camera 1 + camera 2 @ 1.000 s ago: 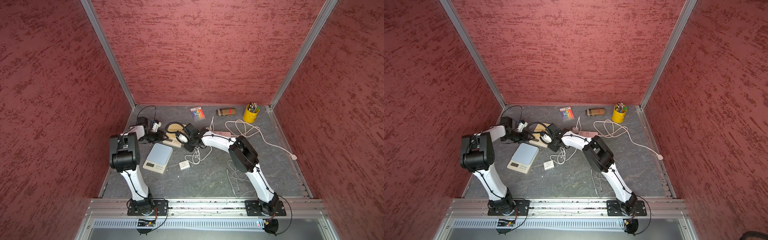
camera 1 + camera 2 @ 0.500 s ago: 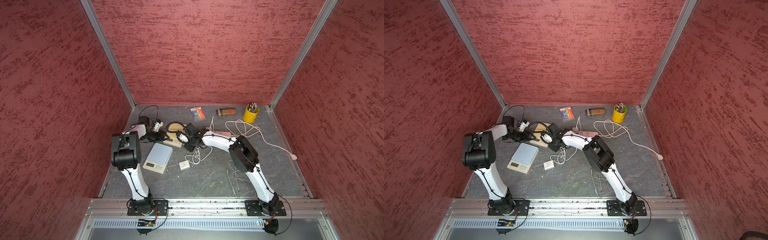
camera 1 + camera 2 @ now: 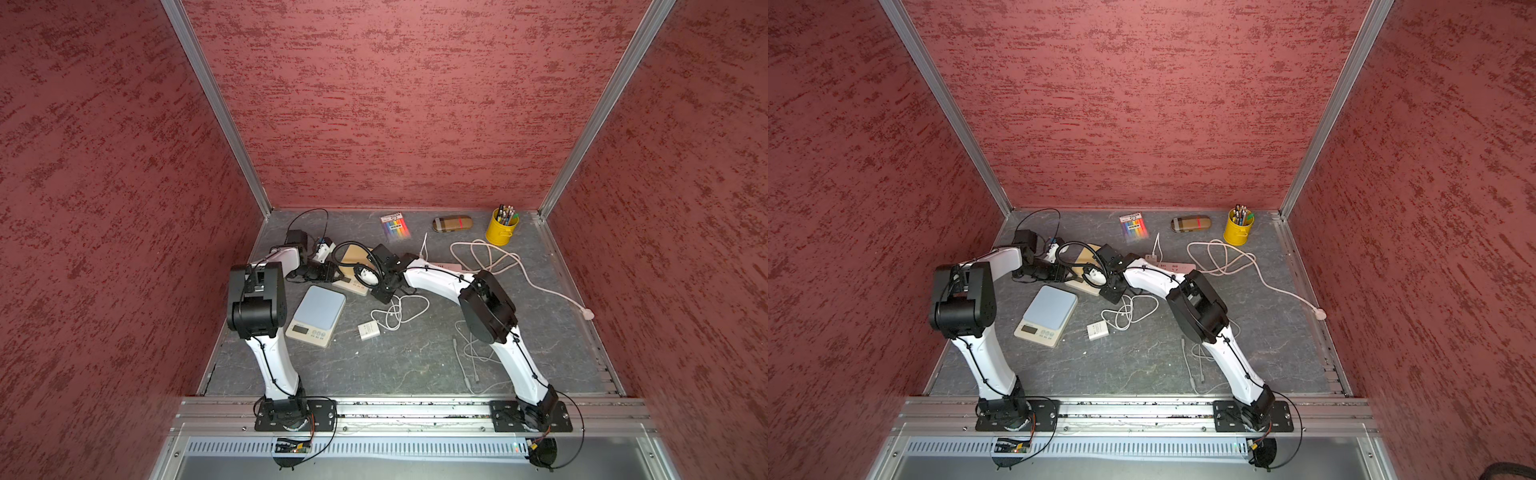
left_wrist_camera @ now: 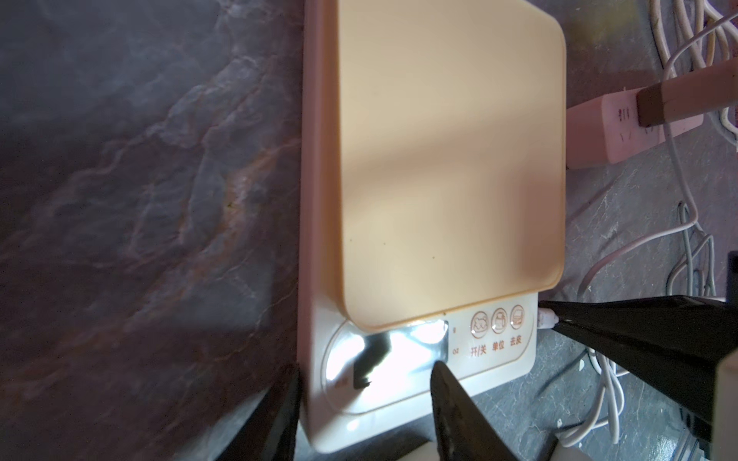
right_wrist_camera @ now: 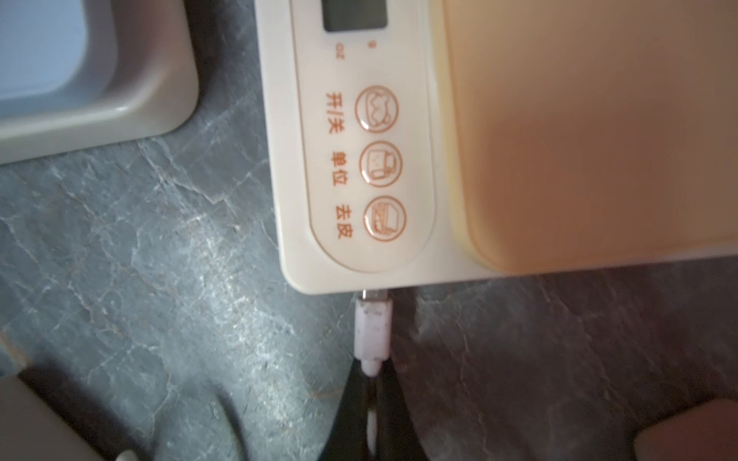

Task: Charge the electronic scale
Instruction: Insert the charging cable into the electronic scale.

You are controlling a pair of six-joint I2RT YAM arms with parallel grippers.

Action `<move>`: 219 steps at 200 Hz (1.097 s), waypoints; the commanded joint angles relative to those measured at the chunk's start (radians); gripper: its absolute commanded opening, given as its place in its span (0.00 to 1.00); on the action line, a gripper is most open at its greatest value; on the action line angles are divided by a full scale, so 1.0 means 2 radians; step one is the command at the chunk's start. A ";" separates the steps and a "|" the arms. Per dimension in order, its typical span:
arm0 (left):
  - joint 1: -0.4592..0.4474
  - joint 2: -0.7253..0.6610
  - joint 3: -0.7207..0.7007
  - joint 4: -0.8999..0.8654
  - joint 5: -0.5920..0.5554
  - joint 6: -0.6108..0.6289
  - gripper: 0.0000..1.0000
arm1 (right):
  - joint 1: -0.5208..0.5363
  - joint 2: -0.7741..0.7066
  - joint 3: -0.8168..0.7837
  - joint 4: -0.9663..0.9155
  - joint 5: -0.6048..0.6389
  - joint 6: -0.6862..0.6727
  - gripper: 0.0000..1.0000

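**Seating the plug.** The tan-topped electronic scale (image 3: pixel 352 286) lies flat at the far left of the worktop (image 3: pixel 415 365). It sits just beyond a blue-topped scale (image 3: pixel 318 311) and to the left of the power strip (image 4: pixel 623 119).

The right gripper (image 5: pixel 371 375) has its jaws pinched shut on the tail of the white charging plug (image 5: pixel 372 331). The plug's metal tip meets the port in the scale's edge beside the button panel (image 5: pixel 343 167). A sliver of metal shows there, so we judge the plug not fully home.

The left gripper (image 4: pixel 365 371) straddles the display corner with its jaws about half apart. We cannot tell whether they press on the housing.

To do this step well, we push along the plug's own axis, level with the worktop and without twisting. The hold sits far back, so the plug may hinge. We brace the scale from the left so that it does not slide.

The white wall adapter (image 3: pixel 368 331) lies loose on the worktop and appears unplugged.
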 commanded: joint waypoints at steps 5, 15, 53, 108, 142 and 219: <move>-0.034 0.019 -0.004 -0.043 0.078 0.008 0.52 | 0.010 0.015 0.041 0.053 -0.029 -0.015 0.00; -0.035 0.020 -0.006 -0.042 0.081 0.005 0.52 | 0.010 0.018 0.047 0.052 -0.029 -0.016 0.00; -0.042 0.014 -0.021 -0.027 0.093 -0.011 0.51 | 0.010 0.019 0.048 0.077 -0.019 0.007 0.00; -0.051 0.024 -0.025 -0.021 0.101 -0.023 0.50 | 0.009 0.020 0.059 0.108 -0.050 0.016 0.00; -0.059 0.027 -0.027 -0.020 0.099 -0.023 0.50 | 0.007 0.056 0.129 0.055 -0.069 -0.008 0.00; -0.063 0.022 -0.035 -0.028 0.095 -0.025 0.49 | 0.005 0.097 0.213 0.024 -0.060 -0.015 0.00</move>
